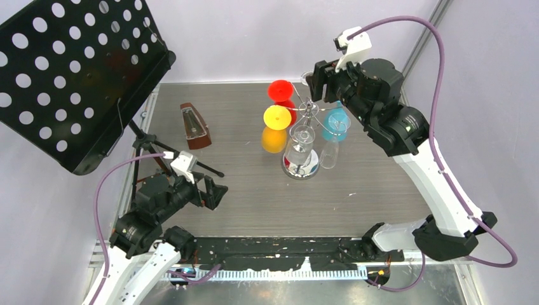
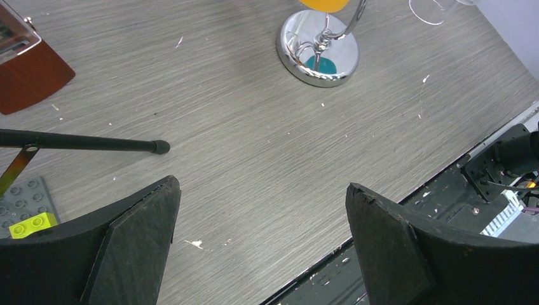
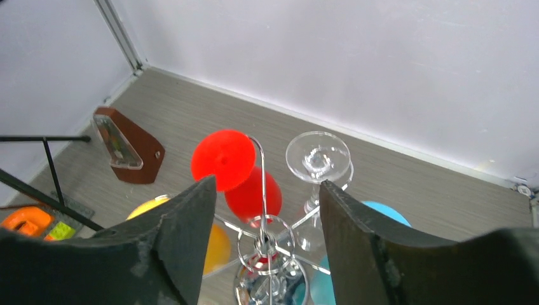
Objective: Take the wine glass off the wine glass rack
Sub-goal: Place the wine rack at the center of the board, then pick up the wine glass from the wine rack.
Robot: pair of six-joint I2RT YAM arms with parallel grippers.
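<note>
Right gripper, jaws parted and holding nothing, hangs just above the wine glass rack at the far centre of the table. A clear wine glass sits foot-up on the rack's far side, its bowl hard to make out beside a finger. A red glass hangs to its left. Left gripper, spread wide and empty, hovers over the near left.
</note>
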